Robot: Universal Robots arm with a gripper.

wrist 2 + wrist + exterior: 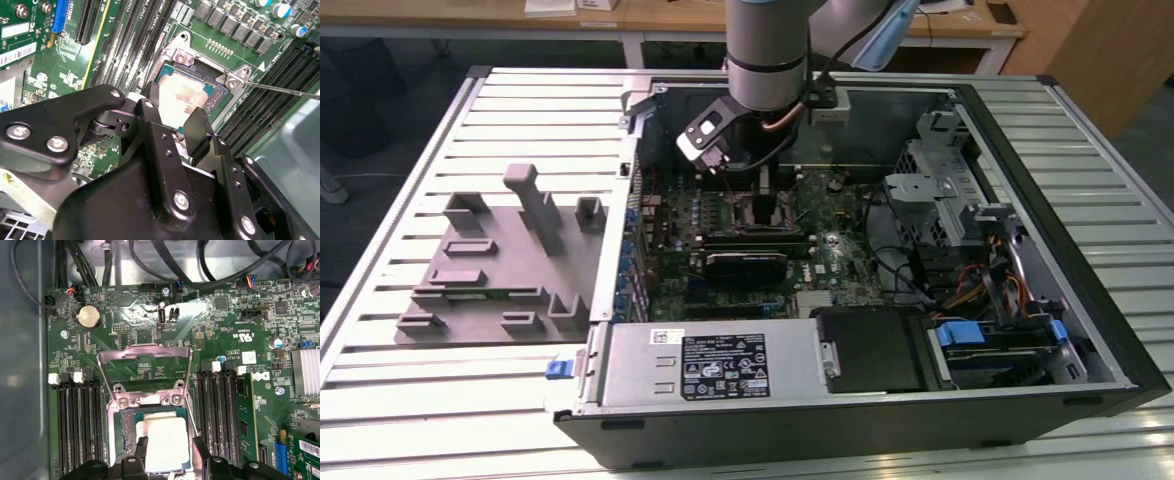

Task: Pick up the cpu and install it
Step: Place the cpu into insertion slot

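Observation:
The cpu [165, 440], a square chip with a silvery top plate and a thin green rim, lies level over the open motherboard socket [129, 427]. My gripper [170, 446] is right above it, and its two black fingers [142, 446] close on opposite edges of the chip. In the second wrist view the cpu [187, 97] shows between the fingers [199, 127] inside the metal socket frame [235, 80]. The hinged load plate [145, 352] stands raised behind the socket. In the exterior view my gripper [761, 190] hangs over the socket [767, 218] inside the open computer case.
Memory slots [80, 425] flank the socket on both sides. A thin metal lever [285, 90] sticks out beside the frame. Cables [165, 265] run along the board's far edge. A grey fixture tray [494, 260] lies on the slatted table at the exterior view's left of the case [854, 400].

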